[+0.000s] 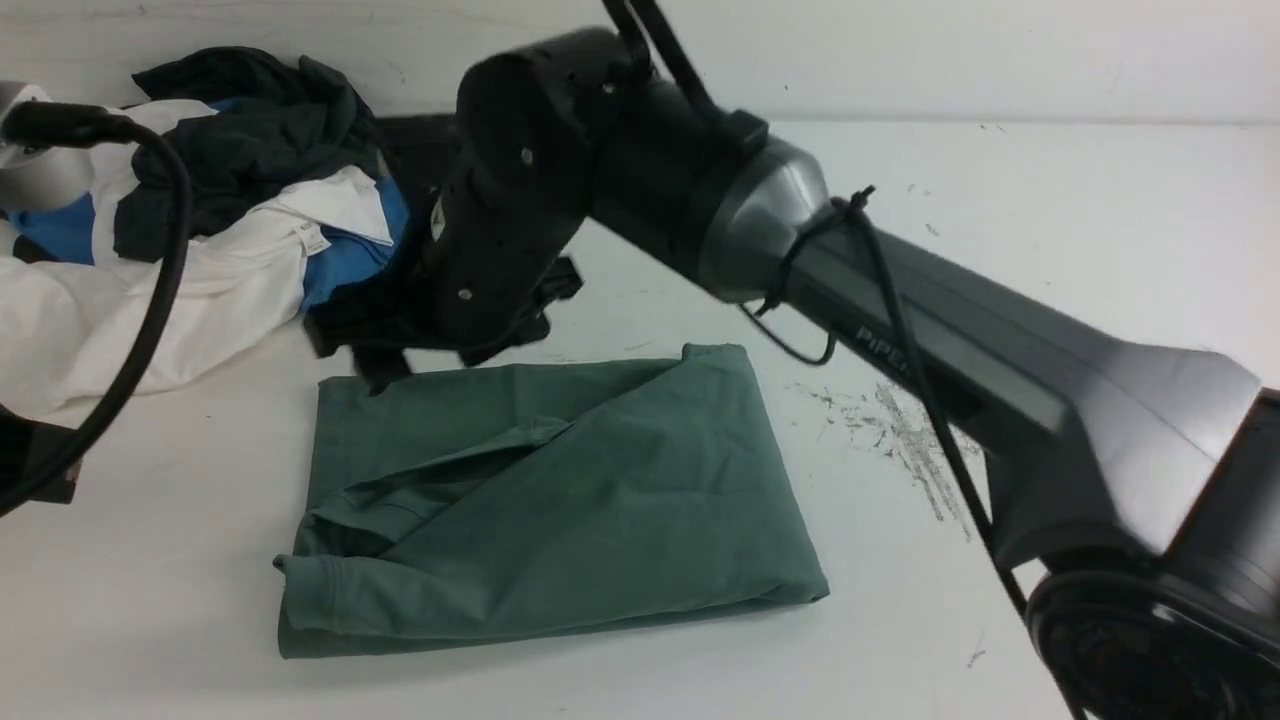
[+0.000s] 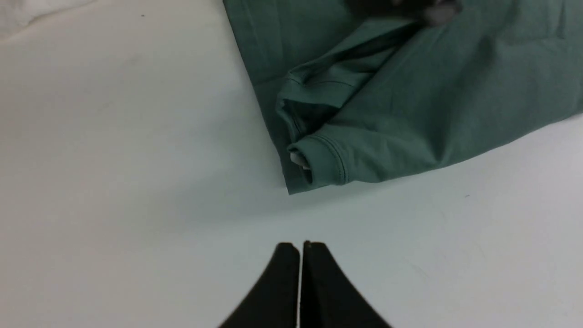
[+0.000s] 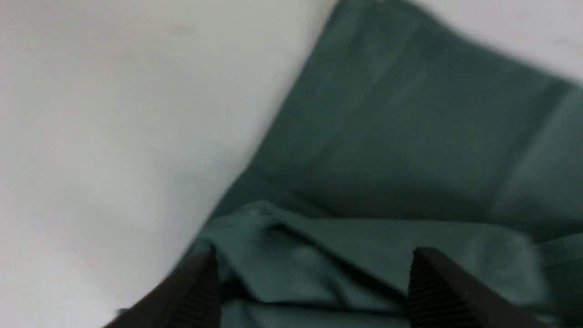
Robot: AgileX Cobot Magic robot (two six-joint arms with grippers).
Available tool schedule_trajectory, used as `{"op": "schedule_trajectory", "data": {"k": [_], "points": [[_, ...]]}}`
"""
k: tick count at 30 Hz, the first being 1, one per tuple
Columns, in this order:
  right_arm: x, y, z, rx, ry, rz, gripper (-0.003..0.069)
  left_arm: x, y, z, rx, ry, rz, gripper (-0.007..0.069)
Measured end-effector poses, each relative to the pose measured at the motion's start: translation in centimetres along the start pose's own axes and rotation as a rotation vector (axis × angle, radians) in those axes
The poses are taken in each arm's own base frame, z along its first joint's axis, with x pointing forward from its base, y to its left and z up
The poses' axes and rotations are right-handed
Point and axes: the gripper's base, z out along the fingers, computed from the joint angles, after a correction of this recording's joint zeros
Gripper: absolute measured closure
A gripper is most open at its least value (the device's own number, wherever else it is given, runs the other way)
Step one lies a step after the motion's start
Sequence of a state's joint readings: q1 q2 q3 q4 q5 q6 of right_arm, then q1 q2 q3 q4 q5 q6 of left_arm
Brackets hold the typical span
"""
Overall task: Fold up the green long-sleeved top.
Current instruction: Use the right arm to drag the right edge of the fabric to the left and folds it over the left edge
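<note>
My right gripper (image 3: 314, 273) hangs spread over the mostly folded green long-sleeved top (image 3: 401, 136), my left gripper (image 2: 300, 248) is pressed together just short of its corner, and next, I reckon, my right gripper moves off to the right, leaving the cloth as it lies.

1. My right arm (image 1: 1000, 370) crosses the front view from its base at 4 o'clock up towards 11 o'clock; a black cable (image 1: 900, 330) is tied along it.
2. Its black wrist (image 1: 520, 190) bends downward at the far end, pointing to about 7 o'clock; that part is blurred.
3. My right gripper (image 3: 314, 257) has its jaws spread wide; the two ribbed black fingers (image 3: 200, 291) stand well apart.
4. My left arm (image 1: 35, 175) shows only as a grey joint at the 9 o'clock edge of the front view; a looped cable (image 1: 165, 290) hangs from it.
5. My left gripper (image 2: 299, 248) has its jaws pressed together; the tips touch.
</note>
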State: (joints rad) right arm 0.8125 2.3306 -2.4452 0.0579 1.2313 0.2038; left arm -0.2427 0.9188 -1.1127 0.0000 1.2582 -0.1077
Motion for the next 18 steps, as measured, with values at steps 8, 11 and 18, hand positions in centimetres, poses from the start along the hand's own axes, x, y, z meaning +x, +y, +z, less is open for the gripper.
{"op": "schedule_trajectory", "data": {"k": [8,11,18], "points": [[-1.6,-6.7,-7.0,0.132,-0.076,-0.009,0.0643,-1.8,-0.2,4.0,-0.017,0.128,-0.049,0.0628],[0.7,-9.2,-7.4,0.132,0.029,0.046,0.0667,-2.9,-0.5,6.5,-0.002,0.168,-0.065,0.0628],[5.4,-12.1,-9.0,0.115,0.177,0.119,0.0673,-4.9,-2.0,13.3,0.131,0.259,-0.077,0.0628]]}}
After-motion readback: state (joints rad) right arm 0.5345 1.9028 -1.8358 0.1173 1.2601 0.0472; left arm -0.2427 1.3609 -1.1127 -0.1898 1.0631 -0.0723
